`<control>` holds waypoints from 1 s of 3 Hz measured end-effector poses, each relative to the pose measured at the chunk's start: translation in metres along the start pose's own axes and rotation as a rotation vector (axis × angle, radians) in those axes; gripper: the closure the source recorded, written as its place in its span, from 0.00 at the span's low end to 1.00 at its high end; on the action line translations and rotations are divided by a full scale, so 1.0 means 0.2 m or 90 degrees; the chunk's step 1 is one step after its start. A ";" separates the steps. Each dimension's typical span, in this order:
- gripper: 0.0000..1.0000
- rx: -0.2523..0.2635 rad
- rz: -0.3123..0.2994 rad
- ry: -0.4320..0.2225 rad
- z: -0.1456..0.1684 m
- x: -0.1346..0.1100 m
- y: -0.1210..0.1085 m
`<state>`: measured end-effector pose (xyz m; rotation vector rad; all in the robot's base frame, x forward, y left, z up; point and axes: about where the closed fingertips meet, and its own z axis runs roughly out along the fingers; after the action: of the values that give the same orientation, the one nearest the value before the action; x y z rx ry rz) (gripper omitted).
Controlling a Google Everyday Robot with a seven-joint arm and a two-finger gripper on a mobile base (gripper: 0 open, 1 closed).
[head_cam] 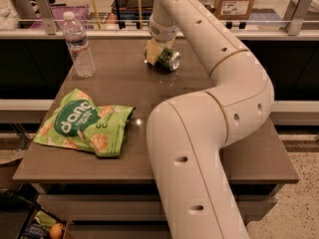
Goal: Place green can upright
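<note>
While jaws hang over far table (119,83), green can (168,59) tilted against them

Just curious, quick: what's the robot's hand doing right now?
Its hand: at the green can on the table, far side; closed.

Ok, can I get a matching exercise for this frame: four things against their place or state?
Things:
1. clear plastic water bottle
2. flat green snack bag
3. small green metal can
4. two-finger gripper

Place or state:
a. lying flat, near left of the table
b. tilted, silver end showing
c. standing upright, far left
d. down at the can, far middle

Pairs: 1-c, 2-a, 3-b, 4-d
</note>
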<state>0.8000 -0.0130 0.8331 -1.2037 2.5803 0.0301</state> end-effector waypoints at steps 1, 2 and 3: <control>1.00 0.000 0.000 0.000 0.00 0.00 0.00; 1.00 0.012 0.008 -0.016 -0.07 0.01 -0.03; 1.00 0.029 0.019 -0.032 -0.17 0.04 -0.07</control>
<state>0.7976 -0.0330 0.8645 -1.1352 2.5416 0.0076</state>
